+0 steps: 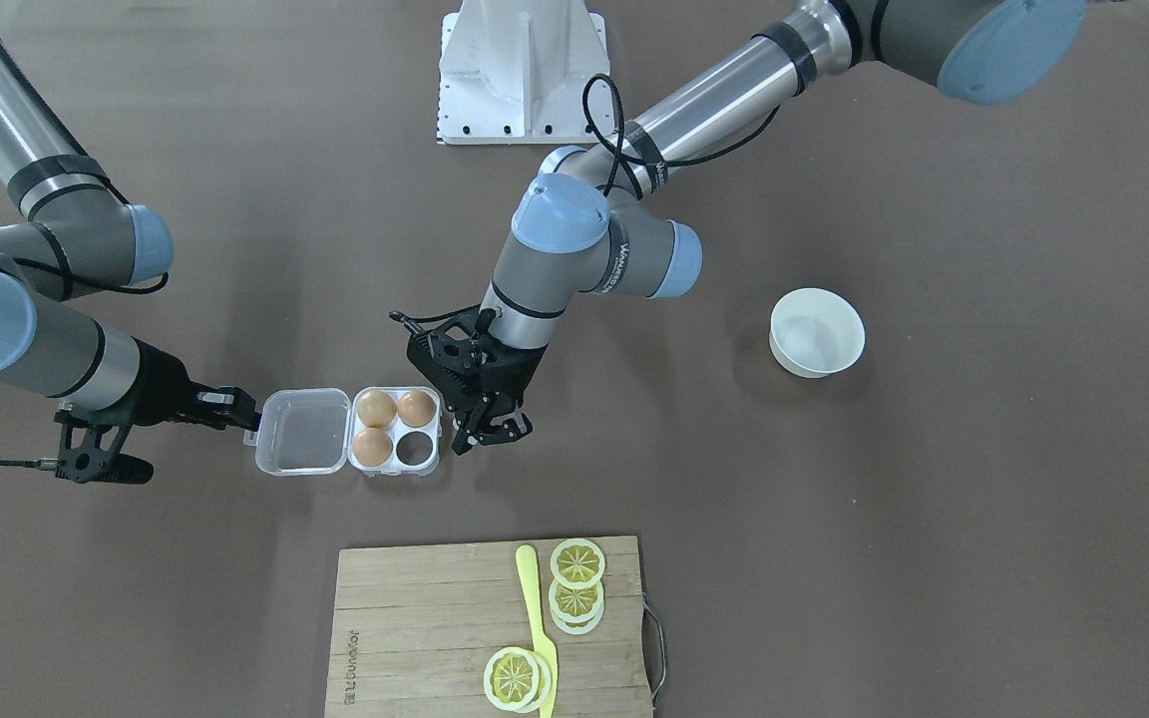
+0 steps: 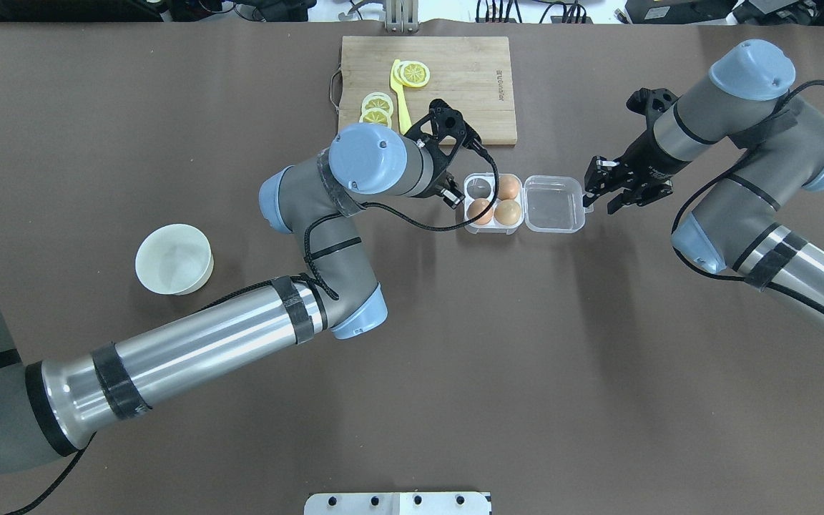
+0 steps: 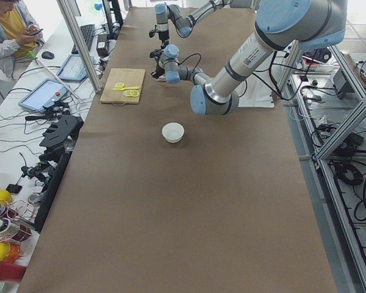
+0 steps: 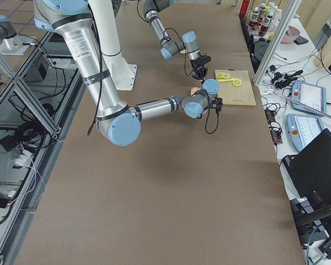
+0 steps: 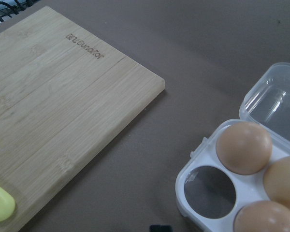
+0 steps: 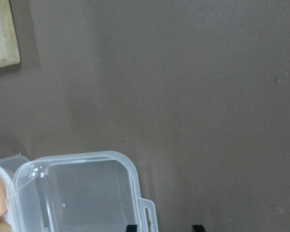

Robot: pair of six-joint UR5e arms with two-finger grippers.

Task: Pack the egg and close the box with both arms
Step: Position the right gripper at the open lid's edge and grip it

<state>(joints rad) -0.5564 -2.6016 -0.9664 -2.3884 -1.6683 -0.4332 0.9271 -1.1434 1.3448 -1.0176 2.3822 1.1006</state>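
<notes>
Scanning the overhead view left to right: white bowl point(image 2: 173, 259) on the brown counter point(image 2: 455, 372), well apart from the box. Left arm point(image 2: 190, 343) reaches in from the lower left and bends toward the middle. Left tool point(image 1: 492, 436) points down just beside the box's left edge, fingers shut, gripping nothing; cannot tell whether it touches the counter. On the far side, a wooden cutting board point(image 2: 455, 79) carries lemon slices point(image 2: 414, 74) and a yellow knife point(image 2: 402, 100). Box point(image 2: 495, 228) sits mid-counter with 4 cells, its lid point(image 2: 555, 204) swung fully open and lying flat to the right of the tray. 3 cells are filled: orange-brown egg point(image 2: 481, 211) in the near-left cell, closest to the left tool; second orange-brown egg point(image 2: 508, 187) far-right; paler egg point(image 2: 507, 212) near-right. Cannot tell which orange-brown one is the task's egg; both are seated in cells. Far-left cell point(image 2: 480, 187) shows only its dark bottom. Right tool point(image 2: 598, 201) is at the lid's outer edge, fingers apart, clamped on nothing. In the right wrist view 1 fingertip point(image 6: 131, 227) is just beside the lid's latch tab point(image 6: 147, 212), the other is off to the side over bare counter. Right arm point(image 2: 755, 214) comes in from the right edge.
</notes>
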